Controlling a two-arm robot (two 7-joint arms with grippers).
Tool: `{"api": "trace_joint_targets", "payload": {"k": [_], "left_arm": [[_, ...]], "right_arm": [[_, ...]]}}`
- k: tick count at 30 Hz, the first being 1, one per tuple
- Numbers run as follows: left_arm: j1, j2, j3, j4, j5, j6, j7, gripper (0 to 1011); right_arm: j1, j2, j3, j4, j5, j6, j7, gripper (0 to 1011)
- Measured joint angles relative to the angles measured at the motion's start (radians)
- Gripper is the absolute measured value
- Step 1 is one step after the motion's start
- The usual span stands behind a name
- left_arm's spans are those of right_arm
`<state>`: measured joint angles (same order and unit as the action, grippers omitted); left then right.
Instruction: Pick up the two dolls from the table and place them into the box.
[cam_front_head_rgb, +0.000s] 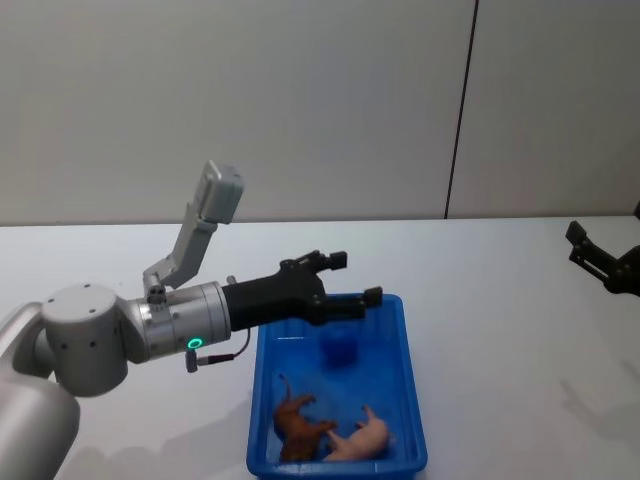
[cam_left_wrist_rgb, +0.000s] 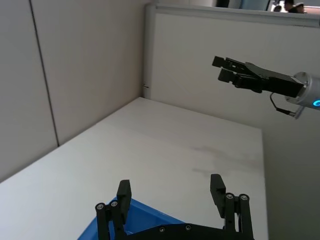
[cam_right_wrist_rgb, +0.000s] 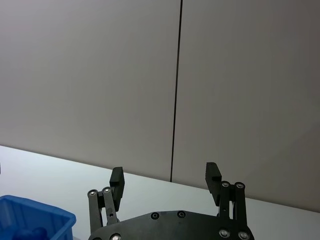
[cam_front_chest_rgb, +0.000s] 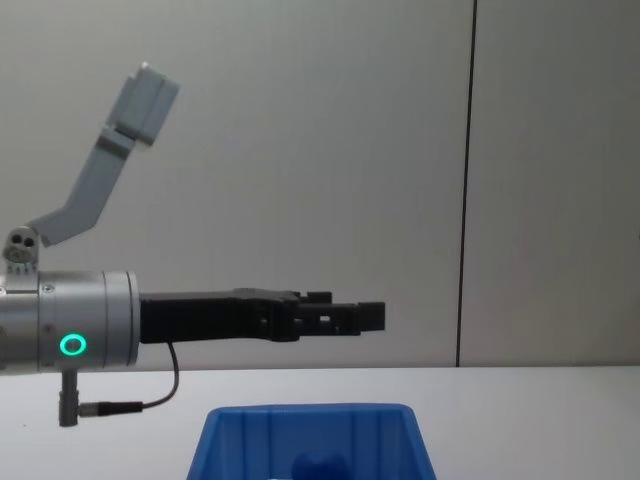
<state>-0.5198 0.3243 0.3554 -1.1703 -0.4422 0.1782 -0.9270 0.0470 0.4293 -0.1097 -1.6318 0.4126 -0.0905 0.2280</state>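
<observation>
Orange-brown doll (cam_front_head_rgb: 300, 425) and pink doll (cam_front_head_rgb: 362, 437) lie touching inside the blue box (cam_front_head_rgb: 413, 400), lower centre. Left end effector (cam_front_head_rgb: 352, 278), fingers apart, hovers above the box. Right end effector (cam_front_head_rgb: 583, 249), fingers apart, at right edge.

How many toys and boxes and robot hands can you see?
Dolls: 2, a brown doll and a pink doll, both in the box
Box: 1
Grippers: 2, left gripper and right gripper
Total: 5

Head above, chest level; shared box (cam_front_head_rgb: 412, 420).
</observation>
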Motion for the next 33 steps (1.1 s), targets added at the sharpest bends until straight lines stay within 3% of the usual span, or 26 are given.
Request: {"api": "trace_joint_targets", "payload": {"k": [19, 27, 30, 33], "left_arm": [[0.111, 0.049, -0.013, -0.163, -0.003, -0.173, 0.307, 1001], [0.152, 0.061, -0.016, -0.216, 0.025, -0.256, 0.442, 1001], [0.169, 0.066, -0.018, -0.238, 0.042, -0.292, 0.507, 1001], [0.171, 0.067, -0.019, -0.241, 0.044, -0.297, 0.516, 1001]], "right_arm": [[0.0, -0.001, -0.002, -0.001, -0.001, 0.001, -0.003, 1001], [-0.022, -0.032, -0.041, -0.047, -0.044, 0.044, -0.056, 1001], [-0.038, -0.056, -0.071, -0.083, -0.076, 0.076, -0.099, 1001], [-0.046, -0.069, -0.088, -0.102, -0.094, 0.094, -0.121, 1001]]}}
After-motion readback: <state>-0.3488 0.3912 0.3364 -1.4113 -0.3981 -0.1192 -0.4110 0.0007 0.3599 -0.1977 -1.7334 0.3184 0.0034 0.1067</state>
